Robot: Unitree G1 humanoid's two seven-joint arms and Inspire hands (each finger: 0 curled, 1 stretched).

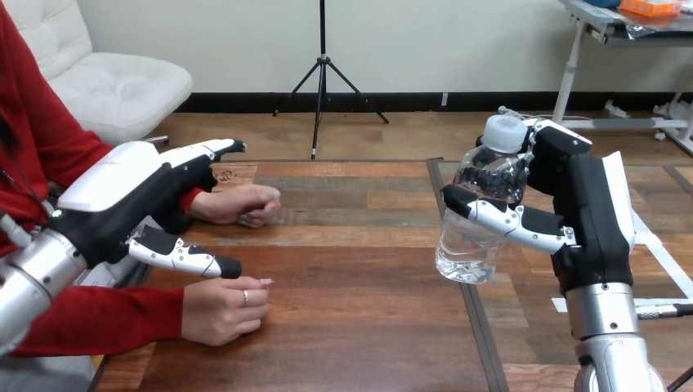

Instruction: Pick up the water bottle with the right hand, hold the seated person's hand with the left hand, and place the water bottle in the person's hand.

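Note:
A clear water bottle (478, 212) with a white cap hangs above the table at the right, upright with a slight tilt. My right hand (576, 204) is shut on it, thumb across its front and fingers behind. My left hand (139, 200) is open at the left, its fingers straight and its thumb spread. It hovers over the person's forearm, its fingers and thumb to either side of the person's far hand. The person's far hand (241, 204) rests curled on the table in the gap between my fingers and thumb. The person's near hand (225, 309) lies loosely closed below my thumb. I cannot tell if my left hand touches the person's arm.
The wooden table (359, 327) has a dark seam (482, 327) running front to back under the bottle. White tape strips (654, 253) lie at the right edge. The person sits at the left side, arms on the table.

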